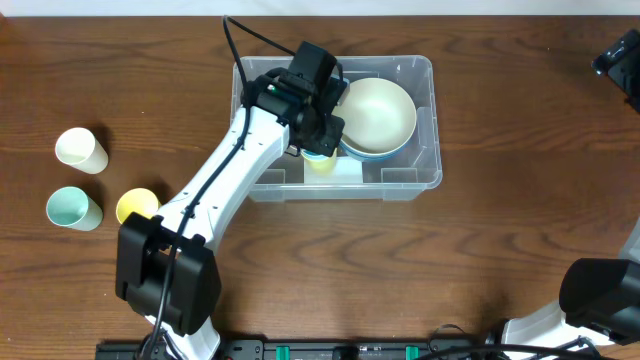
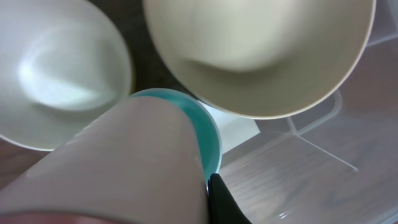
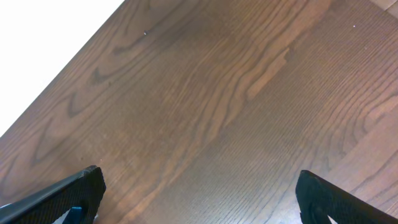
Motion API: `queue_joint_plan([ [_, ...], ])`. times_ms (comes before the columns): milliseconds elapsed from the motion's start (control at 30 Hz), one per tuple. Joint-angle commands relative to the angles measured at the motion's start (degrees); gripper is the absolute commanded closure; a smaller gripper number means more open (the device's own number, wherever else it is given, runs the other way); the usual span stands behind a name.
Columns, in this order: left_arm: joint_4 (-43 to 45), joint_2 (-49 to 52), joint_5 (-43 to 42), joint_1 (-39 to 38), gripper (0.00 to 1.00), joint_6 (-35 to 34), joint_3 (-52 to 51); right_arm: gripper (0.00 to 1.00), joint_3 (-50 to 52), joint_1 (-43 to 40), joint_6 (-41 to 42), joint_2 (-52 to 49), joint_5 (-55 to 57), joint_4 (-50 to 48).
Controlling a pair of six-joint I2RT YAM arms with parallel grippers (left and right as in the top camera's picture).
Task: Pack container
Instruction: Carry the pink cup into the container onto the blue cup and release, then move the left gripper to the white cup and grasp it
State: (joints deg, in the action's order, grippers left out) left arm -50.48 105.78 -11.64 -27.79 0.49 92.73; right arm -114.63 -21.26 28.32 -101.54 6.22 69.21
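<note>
The clear plastic container [image 1: 432, 120] stands on the wooden table at centre back. It holds a cream bowl [image 1: 380, 112] stacked on a blue bowl [image 1: 372, 153]. My left gripper [image 1: 322, 138] reaches into the container's left half and is shut on a pale cup [image 1: 320, 163]. In the left wrist view the cup [image 2: 124, 168] fills the foreground, with another cup's teal rim at its far end and one black finger [image 2: 216, 194] pressed against its side. Beyond it are the cream bowl [image 2: 261, 50], a whitish bowl [image 2: 62, 68] and the container floor [image 2: 311, 162]. My right gripper [image 3: 199, 193] is open over bare table.
Three cups stand on the table at the left: a cream one [image 1: 80, 150], a teal one [image 1: 72, 208] and a yellow one [image 1: 137, 206]. The right arm [image 1: 622, 58] is at the far right back corner.
</note>
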Motion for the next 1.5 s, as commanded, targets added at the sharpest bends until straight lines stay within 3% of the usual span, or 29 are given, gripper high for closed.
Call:
queue_joint_plan([
  [0, 0.3, 0.9, 0.3, -0.9, 0.84, 1.0, 0.5, 0.01, 0.1, -0.3, 0.8, -0.1, 0.4, 0.0],
  [33, 0.3, 0.9, 0.3, -0.9, 0.60, 1.0, 0.5, 0.01, 0.1, -0.3, 0.8, -0.1, 0.4, 0.0],
  [133, 0.0, 0.4, 0.3, -0.9, 0.08, 1.0, 0.5, 0.01, 0.0, -0.3, 0.8, -0.1, 0.4, 0.0],
  [200, -0.7, -0.5, 0.3, -0.7, 0.01, 1.0, 0.7, 0.01, 0.0, -0.3, 0.8, -0.1, 0.4, 0.0],
  [367, -4.9, -5.6, 2.2, 0.5, 0.02, 0.4, 2.9, 0.01, 0.1, -0.3, 0.8, -0.1, 0.4, 0.0],
  [500, -8.2, -12.5, 13.3, 4.0, 0.02, -3.8, 3.9, 0.01, 0.0, -0.3, 0.8, -0.1, 0.4, 0.0],
  [600, -8.9, -17.2, 20.1, 9.6, 0.02, -6.1, 3.9, 0.01, 0.0, -0.3, 0.8, -0.1, 0.4, 0.0],
  [767, -6.9, -19.5, 23.9, 23.1, 0.02, -9.5, 3.9, 0.01, 0.0, -0.3, 0.8, -0.1, 0.4, 0.0],
  [933, -3.3, -15.5, 23.9, 37.4, 0.02, -17.2, 3.9, 0.01, 0.0, -0.3, 0.8, -0.1, 0.4, 0.0],
  [1067, -1.4, -10.5, 23.5, 44.1, 0.02, -17.3, 3.9, 0.01, 0.0, -0.3, 0.8, -0.1, 0.4, 0.0],
  [1467, 2.7, 4.0, 22.2, 48.8, 0.02, -17.3, 3.9, 0.01, 0.0, -0.3, 0.8, -0.1, 0.4, 0.0],
])
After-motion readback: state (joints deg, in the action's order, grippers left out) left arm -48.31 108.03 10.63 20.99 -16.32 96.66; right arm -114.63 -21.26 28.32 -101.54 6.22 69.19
